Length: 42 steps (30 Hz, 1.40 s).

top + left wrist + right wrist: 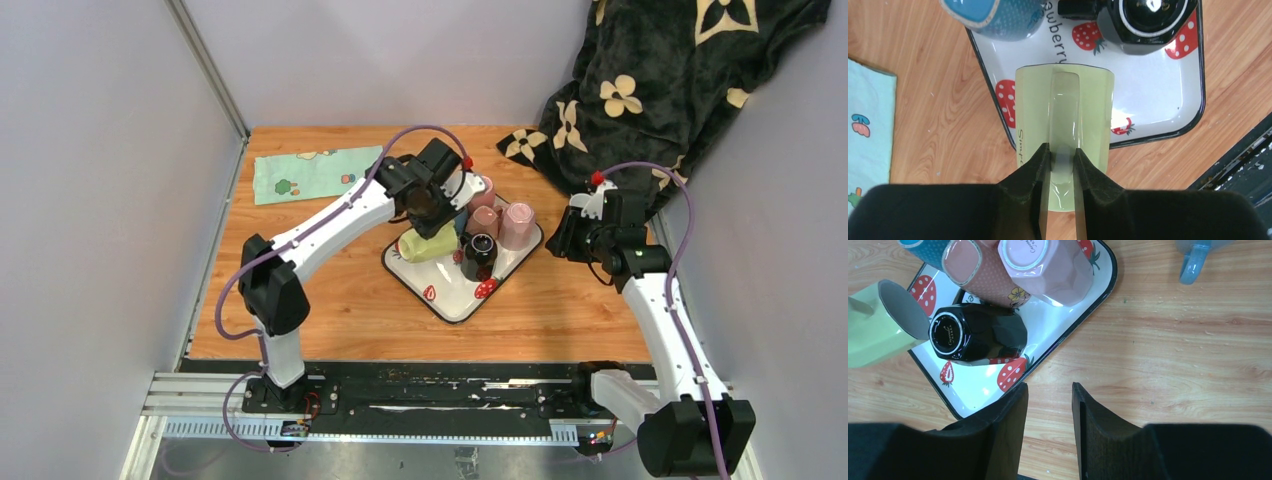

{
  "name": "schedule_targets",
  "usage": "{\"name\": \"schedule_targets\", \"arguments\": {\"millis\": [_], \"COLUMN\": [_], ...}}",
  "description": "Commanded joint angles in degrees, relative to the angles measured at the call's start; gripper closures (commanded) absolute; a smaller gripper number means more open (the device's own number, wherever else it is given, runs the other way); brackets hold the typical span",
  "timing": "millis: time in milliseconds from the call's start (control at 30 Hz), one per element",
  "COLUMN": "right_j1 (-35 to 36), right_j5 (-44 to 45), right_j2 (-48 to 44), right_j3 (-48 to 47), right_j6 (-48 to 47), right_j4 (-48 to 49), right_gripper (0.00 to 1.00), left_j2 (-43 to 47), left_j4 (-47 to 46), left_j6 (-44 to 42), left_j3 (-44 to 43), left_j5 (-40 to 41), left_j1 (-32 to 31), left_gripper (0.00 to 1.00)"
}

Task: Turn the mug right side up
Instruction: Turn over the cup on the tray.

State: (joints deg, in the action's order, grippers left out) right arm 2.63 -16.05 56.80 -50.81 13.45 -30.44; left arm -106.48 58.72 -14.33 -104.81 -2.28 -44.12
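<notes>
The left gripper (1062, 154) holds a pale green mug (1063, 110) by its handle over the left near edge of the strawberry-printed tray (1158, 100). Its two black fingers (1034, 172) are pinched close together on the handle's grip. The mug is tipped on its side, handle uppermost, and part of its body reaches out past the tray's rim over the wooden table (330, 300). From the right wrist view its open mouth faces the middle of the tray. I cannot tell from here whether it touches the tray.

A glossy black mug (978, 332) stands mouth-down on the tray just beside the green one, with its base ring showing. Three pink mugs (1048, 265) stand together at the tray's far side, their bases also turned up. A blue mug (993, 15) sits at the tray's far left corner.

The right gripper (1049, 390) hangs over bare wood off the tray's right side, its fingers (1008, 420) parted with nothing between them. A blue-grey mug handle (1193, 260) shows on the table farther right of the tray.

A light cloth (310, 172) lies flat well to the tray's far left. A dark flowered blanket (640, 100) is heaped beyond its far right.
</notes>
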Motion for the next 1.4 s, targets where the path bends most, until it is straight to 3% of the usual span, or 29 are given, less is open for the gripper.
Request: {"name": "schedule_targets", "arguments": {"millis": [0, 333, 500, 767, 1167, 1367], "right_j1": [0.62, 0.62, 0.67, 1.01, 7.28, 14.27], "right_j5": [-1.36, -8.85, -12.61, -13.88, -11.54, -11.29], "right_j2": [-1.88, -2.12, -1.61, 0.45, 8.41, 13.36], "right_j3": [-1.07, -2.7, -3.54, -5.1, -9.3, -12.43], "right_j6": [1.16, 9.59, 15.39, 27.18, 40.16, 46.23], "right_j4": [-0.03, 1.56, 3.0, 3.02, 1.08, 1.63], "right_gripper": [0.58, 0.59, 0.59, 0.59, 0.58, 0.58], "left_j2": [7.57, 28.48, 36.0, 46.18, 47.9, 47.3], "left_j4": [-6.67, -36.23, -45.78, -65.17, -73.95, -82.71], "left_j6": [1.24, 7.02, 8.88, 1.17, -10.71, -12.58], "left_j3": [5.85, 30.34, 39.85, 55.82, 63.3, 66.65], "left_j5": [1.07, 2.19, 6.48, 1.17, 0.31, 5.55], "left_j1": [-0.44, -0.44, -0.44, -0.46, -0.44, -0.47], "left_gripper": [1.0, 1.0, 1.0, 1.0, 1.0, 1.0]}}
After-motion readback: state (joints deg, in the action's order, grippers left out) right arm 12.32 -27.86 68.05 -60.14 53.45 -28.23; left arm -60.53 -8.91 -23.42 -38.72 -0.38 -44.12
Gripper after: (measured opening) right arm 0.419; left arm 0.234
